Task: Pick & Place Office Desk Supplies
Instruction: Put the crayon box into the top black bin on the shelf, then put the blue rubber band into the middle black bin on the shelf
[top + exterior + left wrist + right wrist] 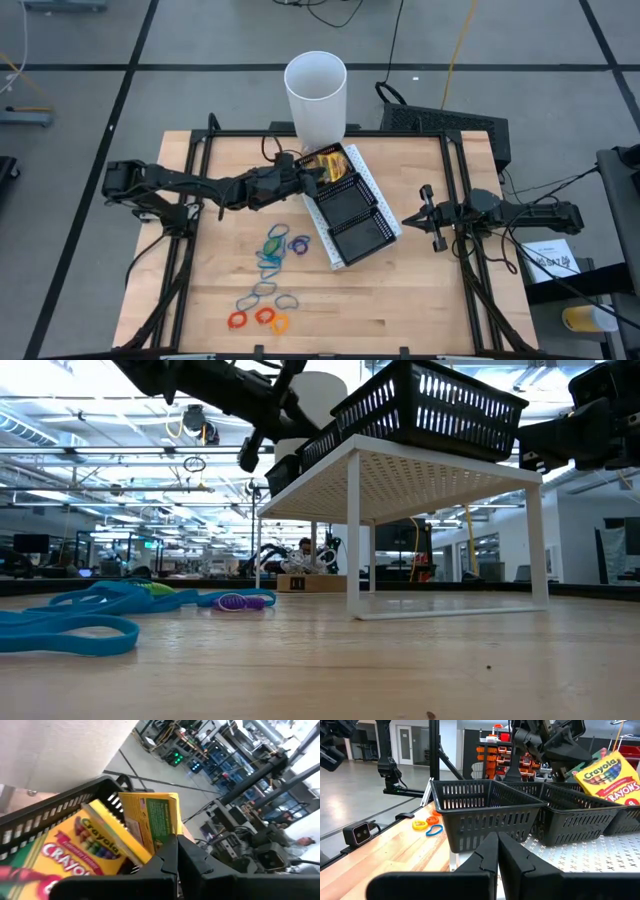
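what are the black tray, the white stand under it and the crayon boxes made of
Black tray: probably moulded plastic, matte, with slotted walls; coated metal can't be ruled out. White stand: looks like painted perforated sheet metal on thin legs, judging by the fine hole pattern. Crayon boxes: printed cardboard, slightly glossy, with folded edges. Table: light wood, visible plank grain.

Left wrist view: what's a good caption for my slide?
Shut left gripper above yellow-and-green crayon boxes standing in the black mesh tray.

crayon boxes (329,165) yellow-green | tray (352,212) black mesh | cup (316,92) white
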{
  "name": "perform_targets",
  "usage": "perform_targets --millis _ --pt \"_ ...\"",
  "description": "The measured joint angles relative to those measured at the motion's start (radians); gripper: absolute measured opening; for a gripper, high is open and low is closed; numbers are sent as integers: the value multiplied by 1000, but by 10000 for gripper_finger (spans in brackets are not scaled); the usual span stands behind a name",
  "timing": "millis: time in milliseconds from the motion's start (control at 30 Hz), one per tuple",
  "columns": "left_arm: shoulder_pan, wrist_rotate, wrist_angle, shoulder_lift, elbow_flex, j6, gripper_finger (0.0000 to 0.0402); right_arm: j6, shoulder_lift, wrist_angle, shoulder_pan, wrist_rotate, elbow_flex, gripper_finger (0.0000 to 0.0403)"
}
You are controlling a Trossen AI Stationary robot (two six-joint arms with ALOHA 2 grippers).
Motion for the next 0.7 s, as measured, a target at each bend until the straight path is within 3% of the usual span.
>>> perform_targets --millis 400,700 --pt "-7 -21 -4 -1 0 49 13 0 0 0 0 0 0 0" --pt "-7 -26 -11 -48 0 121 88 0 0 0 0 0 0 0"
